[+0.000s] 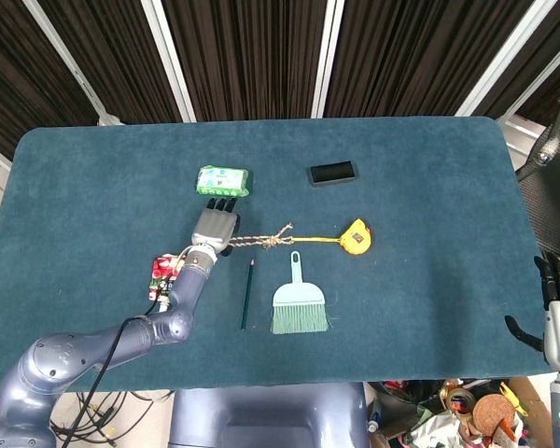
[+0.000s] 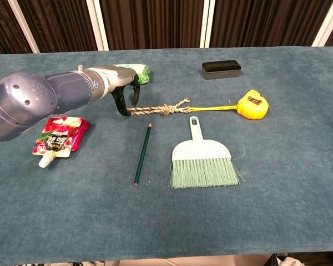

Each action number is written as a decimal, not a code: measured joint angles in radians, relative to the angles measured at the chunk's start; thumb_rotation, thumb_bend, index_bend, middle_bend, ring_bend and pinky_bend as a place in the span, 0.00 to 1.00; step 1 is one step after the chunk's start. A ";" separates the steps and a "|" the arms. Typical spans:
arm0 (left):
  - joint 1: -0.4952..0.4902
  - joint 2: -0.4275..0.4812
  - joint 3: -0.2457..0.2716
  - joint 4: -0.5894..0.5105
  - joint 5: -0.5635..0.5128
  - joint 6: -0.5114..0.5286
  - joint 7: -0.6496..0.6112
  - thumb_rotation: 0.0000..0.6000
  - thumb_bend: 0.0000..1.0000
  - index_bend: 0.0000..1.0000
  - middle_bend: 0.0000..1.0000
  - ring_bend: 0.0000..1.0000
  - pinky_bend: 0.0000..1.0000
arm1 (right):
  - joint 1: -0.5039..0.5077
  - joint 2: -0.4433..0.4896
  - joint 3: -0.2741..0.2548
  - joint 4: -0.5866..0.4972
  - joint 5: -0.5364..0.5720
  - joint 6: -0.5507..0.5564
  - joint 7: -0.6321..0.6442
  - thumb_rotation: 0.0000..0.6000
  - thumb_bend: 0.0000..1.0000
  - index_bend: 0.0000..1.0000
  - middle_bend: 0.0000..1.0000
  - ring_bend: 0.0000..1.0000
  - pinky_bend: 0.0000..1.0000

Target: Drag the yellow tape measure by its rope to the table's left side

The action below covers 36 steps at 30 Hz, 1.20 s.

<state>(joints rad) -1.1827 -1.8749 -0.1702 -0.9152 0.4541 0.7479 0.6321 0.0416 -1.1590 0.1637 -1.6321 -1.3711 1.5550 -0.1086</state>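
Note:
The yellow tape measure [image 1: 357, 237] [image 2: 252, 105] lies right of the table's middle, a short length of yellow tape pulled out to the left. A braided rope [image 1: 266, 240] [image 2: 161, 108], knotted midway, is tied to that tape and runs left. My left hand [image 1: 215, 227] [image 2: 124, 94] is down at the table at the rope's left end with fingers pointing forward. Thumb and fingers stand apart on either side of the end, and I see no grip on it. My right hand [image 1: 558, 313] hangs off the table's lower right corner, fingers spread and holding nothing; only the head view shows it.
A green wipes pack [image 1: 223, 180] [image 2: 139, 72] lies just behind my left hand. A black box [image 1: 332, 173] [image 2: 221, 68] sits farther back. A green pencil [image 1: 246, 294] [image 2: 142, 153] and a teal hand brush [image 1: 298, 303] [image 2: 203, 162] lie in front of the rope. A red pouch [image 1: 165, 274] [image 2: 58, 137] lies on the left.

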 measured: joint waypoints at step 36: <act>0.035 -0.026 -0.032 0.031 0.039 -0.023 0.060 1.00 0.38 0.56 0.04 0.00 0.00 | 0.002 -0.001 -0.002 0.002 0.000 -0.004 -0.001 1.00 0.10 0.09 0.02 0.11 0.19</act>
<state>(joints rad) -1.1481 -1.9007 -0.2018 -0.8840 0.4931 0.7244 0.6919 0.0432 -1.1595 0.1620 -1.6305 -1.3707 1.5511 -0.1096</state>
